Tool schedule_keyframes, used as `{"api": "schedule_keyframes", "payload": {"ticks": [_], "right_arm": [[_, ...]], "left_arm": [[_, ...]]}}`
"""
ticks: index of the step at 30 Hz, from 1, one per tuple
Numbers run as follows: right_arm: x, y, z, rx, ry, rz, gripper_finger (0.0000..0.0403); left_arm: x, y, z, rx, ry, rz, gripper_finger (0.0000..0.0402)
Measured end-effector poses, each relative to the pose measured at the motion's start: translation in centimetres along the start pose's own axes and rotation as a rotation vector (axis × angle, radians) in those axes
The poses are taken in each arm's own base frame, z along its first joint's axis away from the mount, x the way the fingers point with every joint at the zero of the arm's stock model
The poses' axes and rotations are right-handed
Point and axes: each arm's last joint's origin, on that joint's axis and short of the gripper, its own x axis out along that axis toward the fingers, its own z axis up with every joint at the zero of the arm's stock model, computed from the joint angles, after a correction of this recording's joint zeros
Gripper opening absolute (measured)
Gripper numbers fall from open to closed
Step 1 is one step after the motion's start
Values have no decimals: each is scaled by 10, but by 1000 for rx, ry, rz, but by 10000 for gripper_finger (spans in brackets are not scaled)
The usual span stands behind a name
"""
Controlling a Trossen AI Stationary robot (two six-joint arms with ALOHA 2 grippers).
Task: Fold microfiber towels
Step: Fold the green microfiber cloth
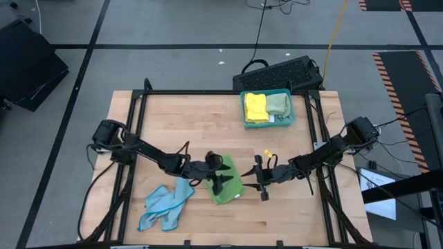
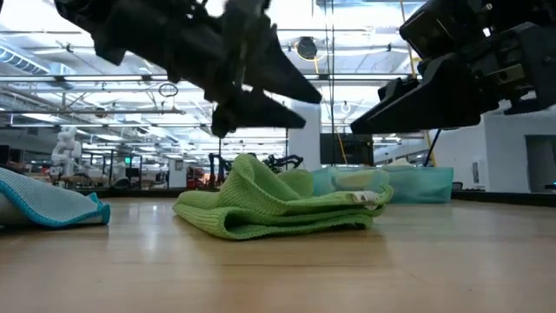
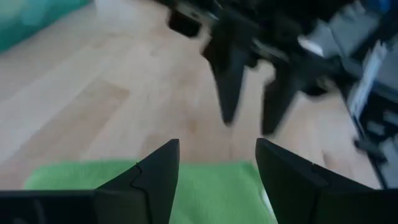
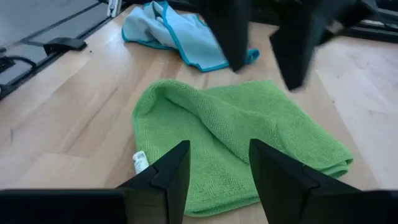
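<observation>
Bright green towel point(image 1: 227, 184): lying near the middle of the table's point(image 1: 208, 124) front half, loosely folded over itself, layers uneven. Overhead view: left gripper point(image 1: 220, 181) above the towel, right gripper point(image 1: 262, 181) just beside its right edge; fold detail not readable here. Low view: towel point(image 2: 278, 207) resting flat on the wood, one fold humped up at the top, both grippers hanging clear above it, no contact. Right wrist view: white label point(image 4: 140, 162) at one towel corner, diagonal ridge across the cloth; right fingers point(image 4: 168, 174) apart, nothing between them. Left wrist view: left fingers point(image 3: 155, 174) likewise apart and empty, green cloth just below. Light blue towel point(image 1: 166, 205): crumpled, near the front left, apart from the green one. Teal tray point(image 1: 266, 108): at the back right, holding a yellow towel point(image 1: 255, 106) and a pale green towel point(image 1: 278, 104) side by side.
</observation>
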Motion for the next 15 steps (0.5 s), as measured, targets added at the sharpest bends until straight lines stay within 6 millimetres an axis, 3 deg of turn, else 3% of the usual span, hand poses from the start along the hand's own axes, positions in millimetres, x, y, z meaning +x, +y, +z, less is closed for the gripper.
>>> {"api": "schedule_keyframes", "payload": {"ticks": [4, 9, 15], "right_arm": [[0, 1, -1, 36, 13, 4, 155], [-1, 2, -1, 39, 5, 10, 155], [-1, 2, -1, 34, 5, 9, 155]], "left_arm": [[-20, -7, 9, 59, 12, 77, 214], [-31, 20, -11, 89, 136, 459, 214], [-9, 30, -27, 30, 179, 429, 214]]}}
